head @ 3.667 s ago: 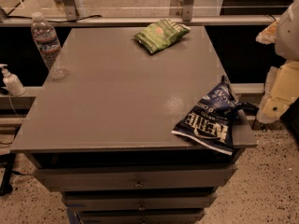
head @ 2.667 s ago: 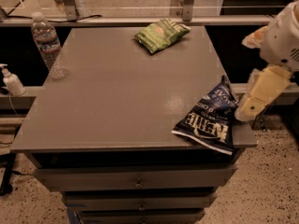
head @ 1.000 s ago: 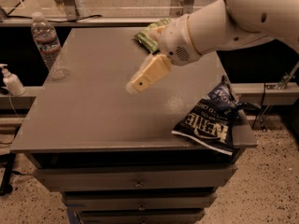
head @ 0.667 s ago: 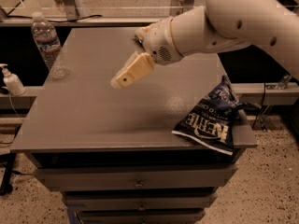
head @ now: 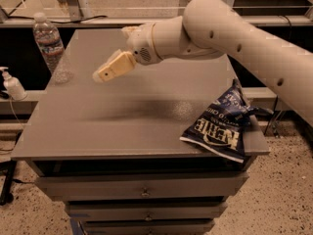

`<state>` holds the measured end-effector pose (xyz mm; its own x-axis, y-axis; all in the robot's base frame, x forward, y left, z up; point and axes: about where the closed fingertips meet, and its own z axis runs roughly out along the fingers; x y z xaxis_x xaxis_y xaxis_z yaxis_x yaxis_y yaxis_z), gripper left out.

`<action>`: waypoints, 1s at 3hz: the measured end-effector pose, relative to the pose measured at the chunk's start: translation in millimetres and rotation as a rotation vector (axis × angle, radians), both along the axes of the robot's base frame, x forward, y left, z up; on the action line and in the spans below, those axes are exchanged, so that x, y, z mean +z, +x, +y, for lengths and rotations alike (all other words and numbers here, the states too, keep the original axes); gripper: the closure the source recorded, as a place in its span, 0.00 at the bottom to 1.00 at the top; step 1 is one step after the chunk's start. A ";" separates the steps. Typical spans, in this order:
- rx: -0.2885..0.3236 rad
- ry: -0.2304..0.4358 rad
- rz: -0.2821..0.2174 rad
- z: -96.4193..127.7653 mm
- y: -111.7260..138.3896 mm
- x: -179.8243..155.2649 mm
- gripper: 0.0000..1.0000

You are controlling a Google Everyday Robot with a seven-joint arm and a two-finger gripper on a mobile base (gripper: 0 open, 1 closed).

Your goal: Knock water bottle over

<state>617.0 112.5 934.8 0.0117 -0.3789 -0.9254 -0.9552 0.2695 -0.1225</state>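
The water bottle (head: 49,45) stands upright at the far left edge of the grey table (head: 122,126). It is clear ribbed plastic with a white cap and a label band. My gripper (head: 99,75) hangs above the table's left middle, to the right of the bottle and apart from it. The white arm (head: 234,38) reaches in from the right across the table.
A blue chip bag (head: 220,129) lies at the table's front right edge. A small white pump dispenser (head: 11,84) stands off the table to the left. Drawers (head: 142,192) sit below the tabletop. The arm hides the table's back middle.
The arm has swung in from the right and carried the gripper leftward across the table toward the bottle. It now hides the green chip bag. The bottle has not moved.
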 end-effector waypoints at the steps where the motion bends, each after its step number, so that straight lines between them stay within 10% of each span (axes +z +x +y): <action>1: 0.005 0.036 -0.027 20.0 29.6 -6.4 0.00; 3: 0.054 0.089 -0.060 65.0 79.9 -20.2 0.00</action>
